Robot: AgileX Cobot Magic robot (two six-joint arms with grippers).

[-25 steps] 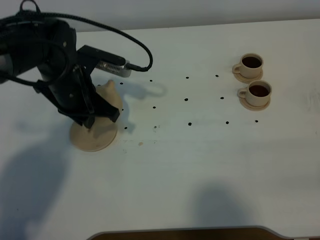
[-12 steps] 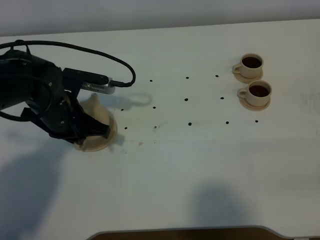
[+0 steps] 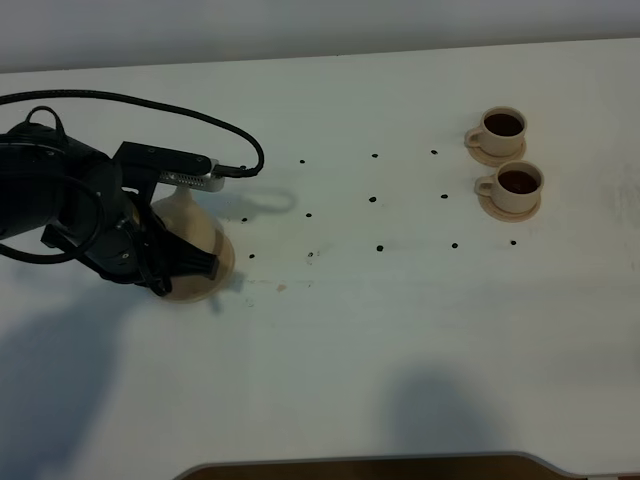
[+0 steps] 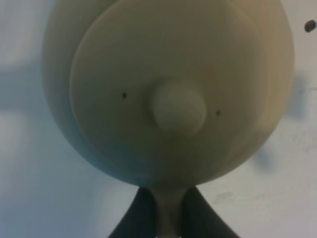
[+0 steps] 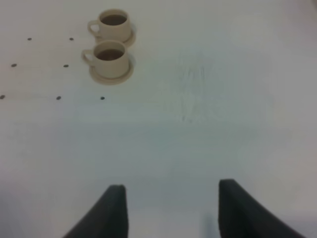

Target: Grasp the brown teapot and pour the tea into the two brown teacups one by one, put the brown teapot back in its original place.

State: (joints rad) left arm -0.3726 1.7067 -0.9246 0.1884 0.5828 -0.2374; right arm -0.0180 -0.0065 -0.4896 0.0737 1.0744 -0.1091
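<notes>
My left pincer clamped on the brown teapot's handle, over its big saucer.

From the high camera, my left arm covers most of the brown teapot (image 3: pixel 190 222), which sits on the large tan saucer (image 3: pixel 205 285) at the table's (image 3: pixel 350 330) left side; the two brown teacups (image 3: pixel 508 160), both dark with tea, stand on their small saucers close together at the far right. My left wrist camera looks straight down on the knobbed lid (image 4: pixel 178 106), my left gripper (image 4: pixel 171 218) clenched on the loop handle. My right wrist camera shows my right gripper (image 5: pixel 171 208) spread wide, grasping nothing, above bare table, the teacups ahead.
</notes>
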